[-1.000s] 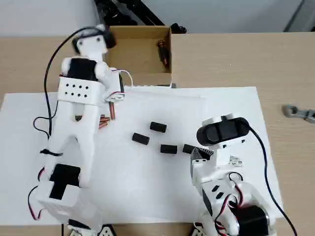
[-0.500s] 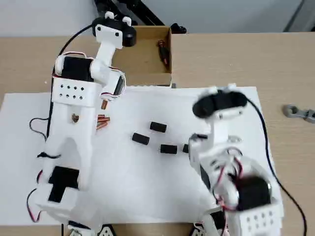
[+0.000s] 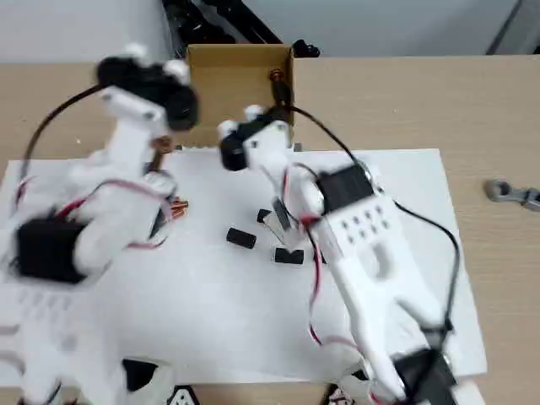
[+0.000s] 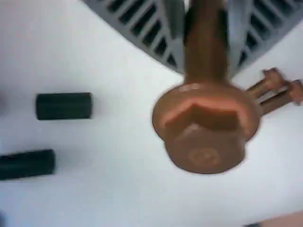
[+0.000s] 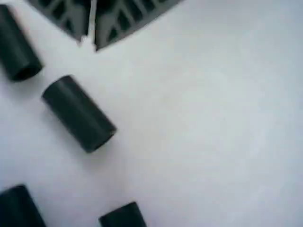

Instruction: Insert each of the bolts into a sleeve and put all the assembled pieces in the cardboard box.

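Observation:
My left gripper (image 4: 206, 52) is shut on a copper bolt (image 4: 206, 127), its hex head pointing at the camera. In the high view that gripper (image 3: 160, 156) holds the bolt (image 3: 161, 145) above the left of the white sheet. My right gripper (image 5: 90, 33) is shut with nothing in it, just above several black sleeves (image 5: 78, 113). From above, it (image 3: 280, 218) hangs over the sleeve group (image 3: 241, 238) at the sheet's middle. Three loose bolts (image 3: 175, 208) lie to the left. The cardboard box (image 3: 228, 93) at the back holds one bolt piece (image 3: 278, 88).
A white sheet (image 3: 211, 321) covers the wooden table. A metal tool (image 3: 510, 192) lies at the far right. Black gear stands behind the box. The right arm stretches diagonally from the front right to the middle.
The right arm swung from the front right out to the middle, over the sleeves. The left arm, still holding its bolt, shifted left and back toward the sheet's left side.

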